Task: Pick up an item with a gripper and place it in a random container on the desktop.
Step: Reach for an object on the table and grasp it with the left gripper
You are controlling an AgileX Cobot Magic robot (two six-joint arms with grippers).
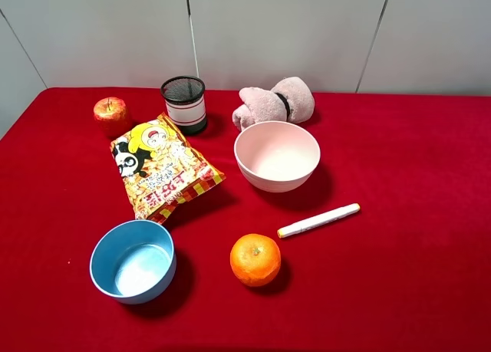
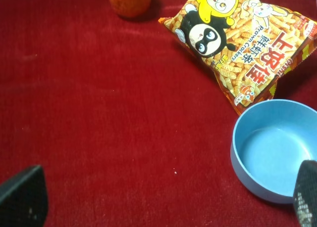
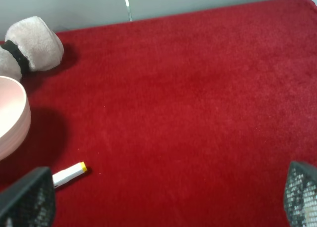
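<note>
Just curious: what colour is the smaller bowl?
The smaller bowl is light blue, clearest in the exterior high view.

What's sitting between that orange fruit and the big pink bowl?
Only bare red cloth, seen in the high view. A white marker pen lies just right of that stretch, touching neither the round orange fruit nor the pale pink bowl.

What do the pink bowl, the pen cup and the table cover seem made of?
Pink bowl: likely matte plastic, smooth with dull sheen.
Pen cup: seemingly black metal mesh, fine grid visible.
Table cover: red plush cloth, fuzzy nap.
</note>
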